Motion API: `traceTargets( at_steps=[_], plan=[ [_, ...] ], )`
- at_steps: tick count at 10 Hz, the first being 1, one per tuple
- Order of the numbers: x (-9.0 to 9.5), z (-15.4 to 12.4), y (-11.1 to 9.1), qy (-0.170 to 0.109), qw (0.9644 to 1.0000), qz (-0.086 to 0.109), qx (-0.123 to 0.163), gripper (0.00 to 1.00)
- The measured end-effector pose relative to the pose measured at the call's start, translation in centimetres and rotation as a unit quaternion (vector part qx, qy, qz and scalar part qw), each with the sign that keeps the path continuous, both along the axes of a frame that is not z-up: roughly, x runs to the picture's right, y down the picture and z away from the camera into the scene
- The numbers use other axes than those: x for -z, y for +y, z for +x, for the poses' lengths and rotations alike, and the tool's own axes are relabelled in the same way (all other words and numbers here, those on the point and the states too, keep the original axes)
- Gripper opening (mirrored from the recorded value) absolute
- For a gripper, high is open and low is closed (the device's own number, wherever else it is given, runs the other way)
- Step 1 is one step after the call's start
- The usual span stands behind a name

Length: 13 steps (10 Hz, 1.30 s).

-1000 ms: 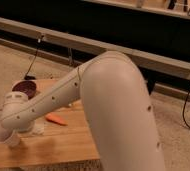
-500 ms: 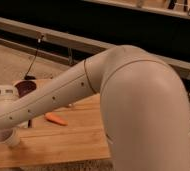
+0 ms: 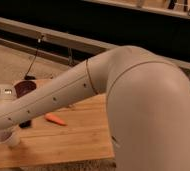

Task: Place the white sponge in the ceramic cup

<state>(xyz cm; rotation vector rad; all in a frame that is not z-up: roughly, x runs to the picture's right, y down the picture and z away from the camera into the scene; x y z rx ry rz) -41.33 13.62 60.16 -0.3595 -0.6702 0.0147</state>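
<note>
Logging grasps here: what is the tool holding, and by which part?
Cannot be told: the tool, at the left edge just above the ceramic cup, is mostly hidden by the arm.

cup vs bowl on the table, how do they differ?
The ceramic cup is white; the bowl is dark purple-brown. Cup looks smaller than bowl. Cup sits at the table front left; bowl sits farther back. Shared: both round, upright, partly hidden by the arm. The gripper isn't in view, past the arm's left end.

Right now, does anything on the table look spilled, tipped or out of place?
Nothing stands out: the ceramic cup stands upright near the left edge; the gripper is hidden behind the arm nearby.
</note>
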Motion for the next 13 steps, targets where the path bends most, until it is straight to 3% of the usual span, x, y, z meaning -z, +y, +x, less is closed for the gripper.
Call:
traceTargets(
  at_steps=[4, 7, 10, 13],
  plan=[
    [-1.7, -0.7, 1.0, -0.014, 0.9996, -0.023, -0.010, 0.00],
    [-2.2, -2.4, 2.7, -0.032, 0.9989, -0.035, 0.001, 0.00],
    [-1.9, -4.2, 3.6, -0.052, 0.9979, -0.037, 0.014, 0.00],
    [-2.7, -4.5, 3.1, -0.052, 0.9980, -0.032, 0.013, 0.00]
  ],
)
